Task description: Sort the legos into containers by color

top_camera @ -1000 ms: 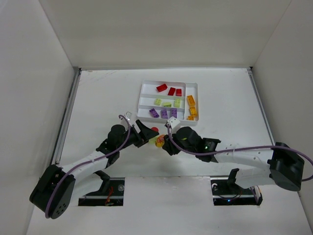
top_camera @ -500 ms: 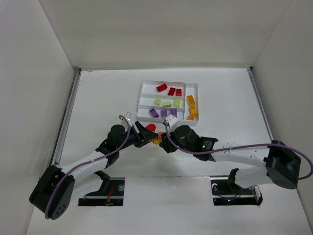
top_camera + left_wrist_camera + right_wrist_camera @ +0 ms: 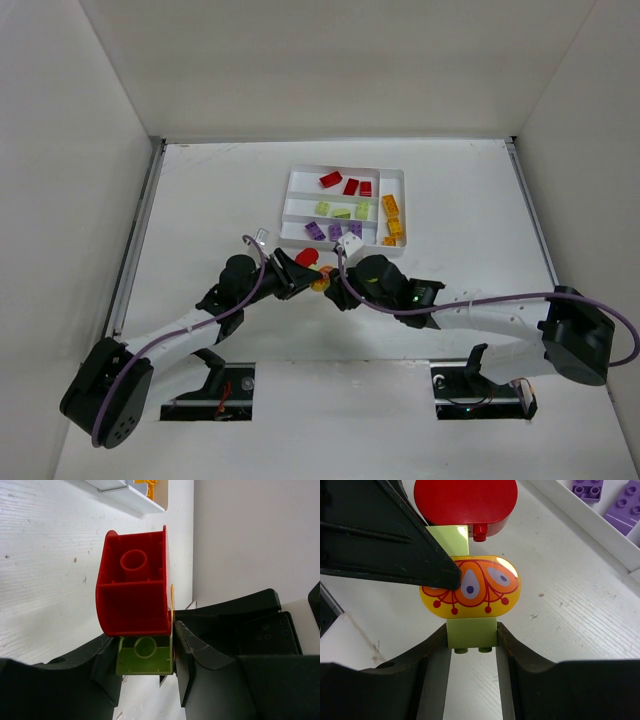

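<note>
One joined stack of legos hangs between my two grippers, just in front of the tray. My left gripper (image 3: 145, 647) (image 3: 300, 271) is shut on a lime brick (image 3: 145, 656) that carries a red rounded brick (image 3: 132, 587) (image 3: 306, 258). My right gripper (image 3: 471, 636) (image 3: 331, 285) is shut on another lime brick (image 3: 471, 631) under a yellow oval brick with an orange pattern (image 3: 470, 591) (image 3: 321, 284). One black finger of the left gripper (image 3: 385, 535) crosses the right wrist view and touches the yellow brick.
The white tray (image 3: 290, 204) lies behind the grippers. Its slots hold red legos (image 3: 350, 185), lime ones (image 3: 341, 210), purple ones (image 3: 335, 231) (image 3: 620, 505) and, in the crosswise end slot, orange-yellow ones (image 3: 392, 215). White walls stand on three sides.
My left gripper's jaws have closed onto the lime brick of the stack. The red brick has shifted a little up and left. The right gripper has kept its grip.
</note>
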### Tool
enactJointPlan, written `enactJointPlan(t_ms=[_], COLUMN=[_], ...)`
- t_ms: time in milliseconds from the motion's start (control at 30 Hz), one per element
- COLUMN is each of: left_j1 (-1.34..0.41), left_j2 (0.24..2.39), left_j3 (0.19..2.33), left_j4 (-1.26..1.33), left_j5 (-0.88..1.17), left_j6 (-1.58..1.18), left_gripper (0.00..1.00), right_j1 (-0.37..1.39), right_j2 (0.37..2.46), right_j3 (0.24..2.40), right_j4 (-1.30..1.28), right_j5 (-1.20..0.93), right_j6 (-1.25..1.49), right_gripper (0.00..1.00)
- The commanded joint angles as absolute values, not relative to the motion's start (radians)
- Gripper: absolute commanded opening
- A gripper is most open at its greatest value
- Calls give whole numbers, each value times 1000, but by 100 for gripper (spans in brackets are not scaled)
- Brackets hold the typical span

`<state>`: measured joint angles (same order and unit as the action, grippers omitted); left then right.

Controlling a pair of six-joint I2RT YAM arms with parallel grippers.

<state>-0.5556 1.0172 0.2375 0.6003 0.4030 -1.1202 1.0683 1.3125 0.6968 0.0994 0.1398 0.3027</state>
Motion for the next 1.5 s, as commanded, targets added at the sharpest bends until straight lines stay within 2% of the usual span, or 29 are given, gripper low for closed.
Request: enactJointPlan(t_ms=[0,333,767,900,1133,1467], left_j1=[-568,-525,-401,-384,-400,-384], left_j2=[985,859,854,850,831,739], left_j3=[227,175,183,187,193,109], left_j4=[707,756,729,721,664,571], left_j5=[373,272,350,376,388,388], left_j6=[-1138,-1220,-1203,-1186,-1123,-1058], left_gripper=[22,14,12,13,13,14], right_j1=[1078,1088,1085,1015,837,763], right_j2=[1299,1292,1192,1183,1377,1797], right_j3=[707,692,652,663,816,1213], right_j4=[201,212,210,218,229,164], right_j5=[120,130,143,178,297,302], right_j6=[299,304,305,310,373,354], right_gripper=[42,41,39,40,40,42])
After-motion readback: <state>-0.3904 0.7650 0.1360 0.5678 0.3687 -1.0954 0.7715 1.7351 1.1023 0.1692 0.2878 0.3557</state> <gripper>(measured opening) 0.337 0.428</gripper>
